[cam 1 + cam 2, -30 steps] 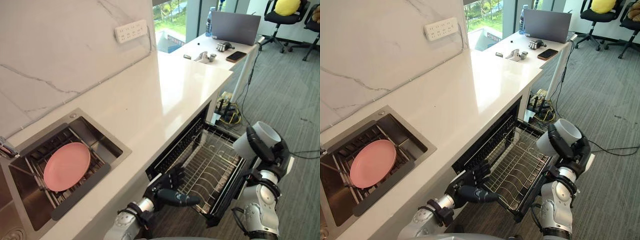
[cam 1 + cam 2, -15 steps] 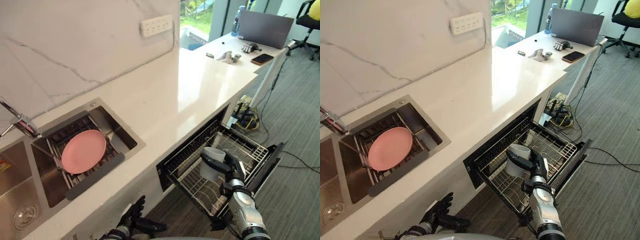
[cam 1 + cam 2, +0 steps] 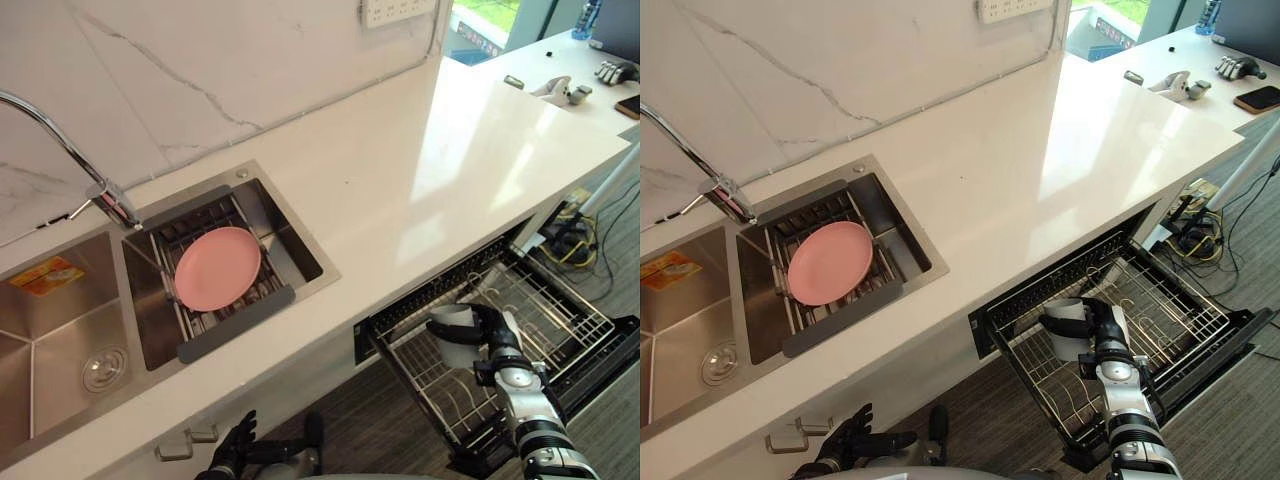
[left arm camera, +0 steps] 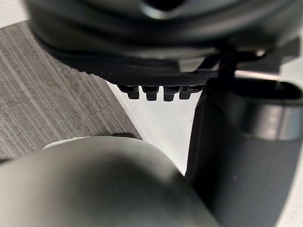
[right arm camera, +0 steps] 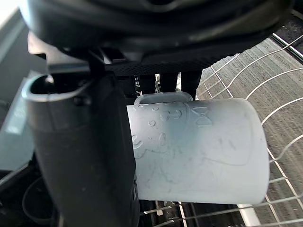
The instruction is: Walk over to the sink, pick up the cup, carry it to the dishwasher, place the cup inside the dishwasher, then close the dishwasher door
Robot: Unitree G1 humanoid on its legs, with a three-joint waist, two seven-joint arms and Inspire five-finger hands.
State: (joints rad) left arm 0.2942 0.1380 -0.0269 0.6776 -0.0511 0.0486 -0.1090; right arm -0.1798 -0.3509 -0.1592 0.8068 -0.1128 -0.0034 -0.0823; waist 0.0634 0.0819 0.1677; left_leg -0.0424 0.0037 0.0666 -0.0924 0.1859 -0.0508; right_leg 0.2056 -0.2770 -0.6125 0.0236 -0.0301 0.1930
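The right hand (image 3: 496, 338) curls its fingers and thumb round the white cup (image 3: 450, 347), held roughly upright, mouth up, over the pulled-out dishwasher rack (image 3: 560, 306), while the left hand (image 3: 845, 446) hangs low, fingers loosely spread.

I see the white stone counter (image 3: 400, 150) running from near left to far right along the marble wall (image 3: 200, 60). The steel double sink (image 3: 322, 268) is set into the counter at the left. The round pink plate (image 3: 217, 267) lies on a wire rack in its right basin. The curved chrome tap (image 3: 100, 190) stands behind, between the basins.

Below the counter's front edge, right of the sink, the dishwasher's wire basket (image 3: 545, 305) is pulled out over the open door (image 3: 615, 350). My right hand (image 3: 497, 345) holds the translucent white plastic cup (image 3: 455, 335) over the basket's left end. My left hand (image 3: 235, 458) hangs low before the cabinet under the sink.
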